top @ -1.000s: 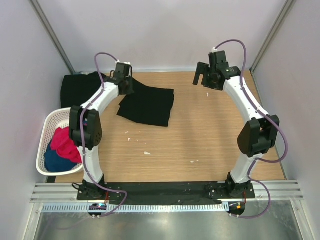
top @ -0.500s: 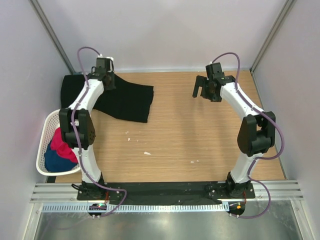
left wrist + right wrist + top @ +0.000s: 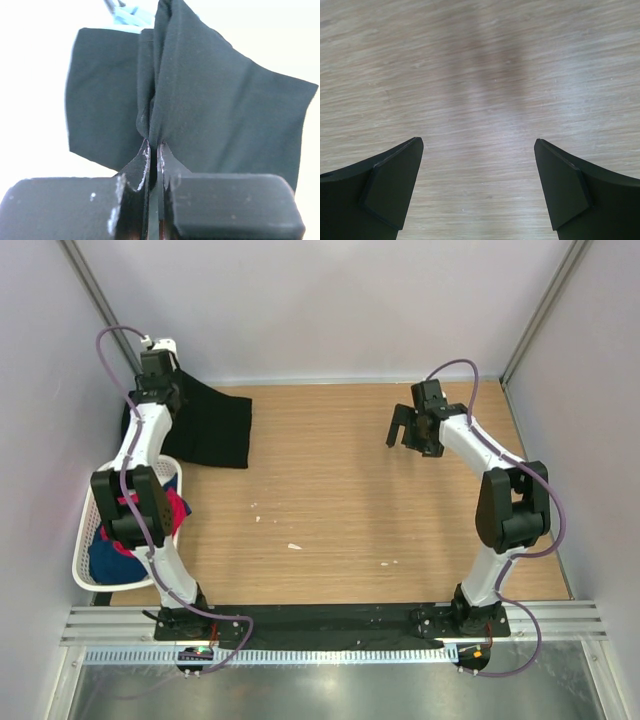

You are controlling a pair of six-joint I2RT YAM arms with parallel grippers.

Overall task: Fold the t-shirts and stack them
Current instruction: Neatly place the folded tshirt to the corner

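Bench [image 3: 380, 500]: wood-grain.
T-shirt [image 3: 215, 430]: black, draped on the bench just beyond the basket.
Basket [image 3: 88, 530]: white mesh, holding red and blue garments [image 3: 120, 540].
Left gripper [image 3: 153, 145]: beyond the basket, clenched on a T-shirt fold.
Right gripper [image 3: 479, 145]: far across from the basket, released.

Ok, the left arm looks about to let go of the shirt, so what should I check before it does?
1. Left gripper shut on the black t-shirt: ok.
2. T-shirt fully flat: not ok, cloth bunches at the gripper.
3. T-shirt squared on a stack: cannot tell, the left arm hides that corner.
4. Right gripper open, empty: ok.
5. Right gripper away from the cloth, over bare table: ok.
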